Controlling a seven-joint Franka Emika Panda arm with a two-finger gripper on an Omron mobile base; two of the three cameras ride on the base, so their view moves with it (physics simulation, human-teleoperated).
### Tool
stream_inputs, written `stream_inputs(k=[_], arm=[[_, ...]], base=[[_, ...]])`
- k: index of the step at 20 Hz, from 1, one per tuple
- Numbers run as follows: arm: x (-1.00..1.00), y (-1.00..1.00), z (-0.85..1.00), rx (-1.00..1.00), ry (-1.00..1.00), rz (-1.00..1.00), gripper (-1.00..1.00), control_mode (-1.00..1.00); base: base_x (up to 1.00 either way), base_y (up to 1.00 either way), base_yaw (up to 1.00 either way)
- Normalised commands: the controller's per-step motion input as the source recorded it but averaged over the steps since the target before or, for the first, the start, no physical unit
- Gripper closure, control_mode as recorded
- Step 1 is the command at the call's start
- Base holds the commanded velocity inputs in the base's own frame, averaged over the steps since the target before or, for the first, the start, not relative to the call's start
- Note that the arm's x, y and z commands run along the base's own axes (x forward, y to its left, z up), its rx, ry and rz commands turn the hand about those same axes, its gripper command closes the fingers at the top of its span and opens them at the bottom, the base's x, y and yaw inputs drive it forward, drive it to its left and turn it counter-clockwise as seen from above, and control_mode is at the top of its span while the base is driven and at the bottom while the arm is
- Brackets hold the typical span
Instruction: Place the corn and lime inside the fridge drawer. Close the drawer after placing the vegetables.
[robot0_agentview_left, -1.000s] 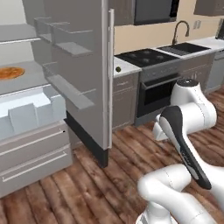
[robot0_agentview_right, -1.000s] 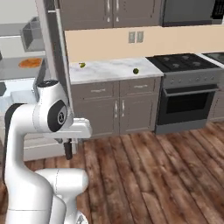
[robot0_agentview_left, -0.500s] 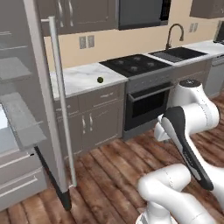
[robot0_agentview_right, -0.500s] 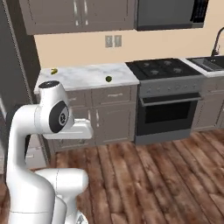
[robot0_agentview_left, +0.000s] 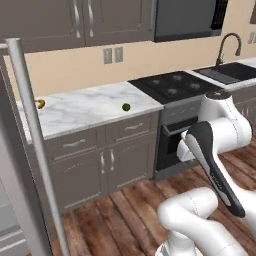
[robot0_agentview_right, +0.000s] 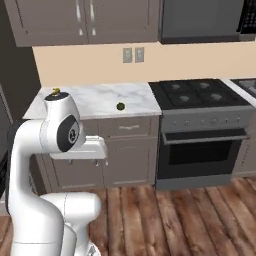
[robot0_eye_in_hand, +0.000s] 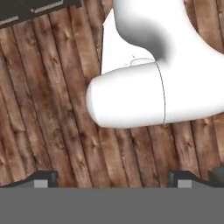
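In the left base view, the lime (robot0_agentview_left: 126, 106) sat on the marble surface (robot0_agentview_left: 85, 110) near its front edge, beside the stove (robot0_agentview_left: 172, 86), and a small yellow-green thing, probably the corn (robot0_agentview_left: 40, 103), lay far off at the surface's left end by the fridge door (robot0_agentview_left: 22, 150), whose long bar handle stood in the foreground. Neither item had been picked up, so the whole task looked undone: both fetches, both placements and the closing of the drawer remained. In the right base view, the lime (robot0_agentview_right: 120, 106) lay on open marble with free room all around it, well apart from the corn (robot0_agentview_right: 56, 91), which peeked out just above the arm's shoulder; the arm was folded close over the wooden floor (robot0_agentview_right: 175, 215), short of the cabinets. In the hand view, the gripper (robot0_eye_in_hand: 113, 179) pointed down at the floor planks, its two fingertips (robot0_eye_in_hand: 43, 178) standing wide apart with nothing between them.
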Motion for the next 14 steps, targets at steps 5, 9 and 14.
stream_inputs(k=[5,9,14], arm=[[0.0,0.0,0.0,0.0,0.0,0.0,-1.0,1.0],[0.0,0.0,0.0,0.0,0.0,0.0,-1.0,1.0],[0.0,0.0,0.0,0.0,0.0,0.0,-1.0,1.0]], base=[[1.0,-0.03,0.34],[1.0,0.0,0.33],[0.72,-0.12,0.16]])
